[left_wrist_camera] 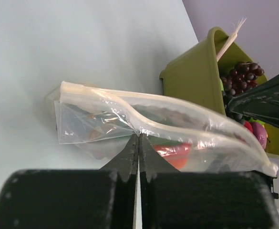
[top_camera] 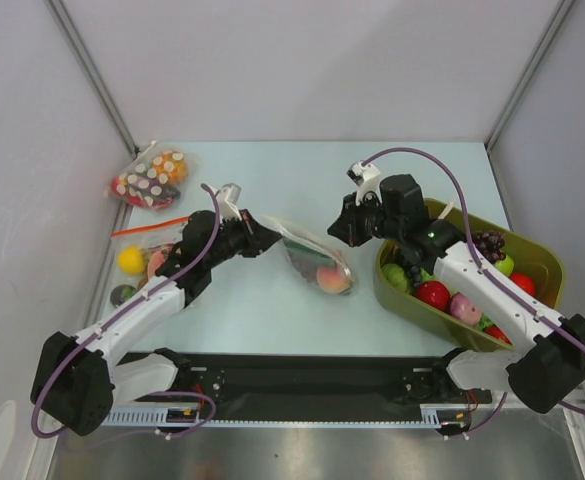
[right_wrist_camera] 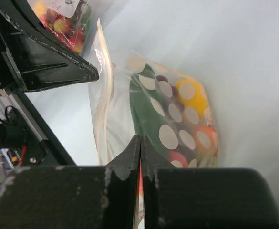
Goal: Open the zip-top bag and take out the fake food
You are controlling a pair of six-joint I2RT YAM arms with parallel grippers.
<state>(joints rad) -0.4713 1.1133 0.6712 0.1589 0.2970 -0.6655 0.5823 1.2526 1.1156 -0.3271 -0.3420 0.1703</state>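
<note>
The zip-top bag (top_camera: 312, 255) hangs between my two grippers at the table's middle. It is clear plastic with white polka dots (right_wrist_camera: 170, 136). Inside it show a pink-orange peach (top_camera: 329, 277), a green piece (right_wrist_camera: 146, 112), an orange-yellow fruit (right_wrist_camera: 192, 95) and something dark purple. My left gripper (top_camera: 269, 238) is shut on one lip of the bag's mouth (left_wrist_camera: 139, 136). My right gripper (top_camera: 340, 232) is shut but empty, beside the bag. In the left wrist view the two lips (left_wrist_camera: 187, 117) stand apart, so the mouth is partly open.
An olive-green bin (top_camera: 544, 258) with grapes (top_camera: 488, 243) and other fruits stands at the right, close to the right arm. A dotted bag showing red and orange (top_camera: 152, 178) lies at the back left. A clear bag with an orange-red strip (top_camera: 144, 250) lies at the left.
</note>
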